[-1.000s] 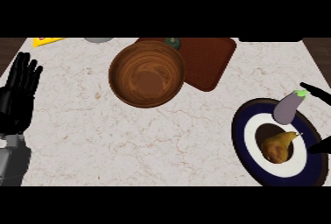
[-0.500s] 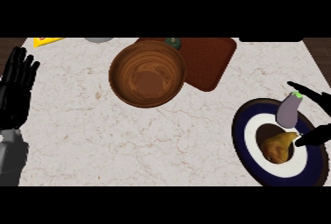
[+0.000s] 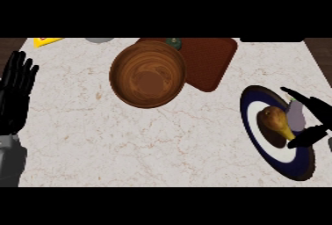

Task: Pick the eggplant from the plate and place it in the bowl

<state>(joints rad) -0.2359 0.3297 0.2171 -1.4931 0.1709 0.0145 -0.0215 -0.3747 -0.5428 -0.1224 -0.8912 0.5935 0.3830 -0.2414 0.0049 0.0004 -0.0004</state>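
Compared with half a second ago, the black right hand (image 3: 312, 117) has come in further over the dark blue, white-centred round plate (image 3: 254, 132), and its fingers (image 3: 304, 100) and thumb now bracket the small pale purple eggplant (image 3: 296, 117) more closely than before, the eggplant itself lying lower on the plate than it did a second ago, when its green-tipped end stood up near the plate's far rim. The eggplant is still on the plate, on its right half, just beside a brown and yellow pear-shaped fruit (image 3: 275, 121) that lies at the plate's middle. One long finger runs across the far side of the eggplant and the thumb curls in at its near side, so the eggplant sits between them; whether they touch it cannot be told, and the fingers look partly curled rather than wide. The round brown wooden bowl (image 3: 148, 74) stands well apart from the plate, up and to the plate's left, and nothing shows inside it. A reddish-brown rounded board (image 3: 209, 61) lies just beside the bowl, between it and the plate's far rim. The black left hand (image 3: 16, 93) rests open, fingers straight and upward, far to the plate's left at the edge of the pale marbled counter (image 3: 130, 140), much where it was before.
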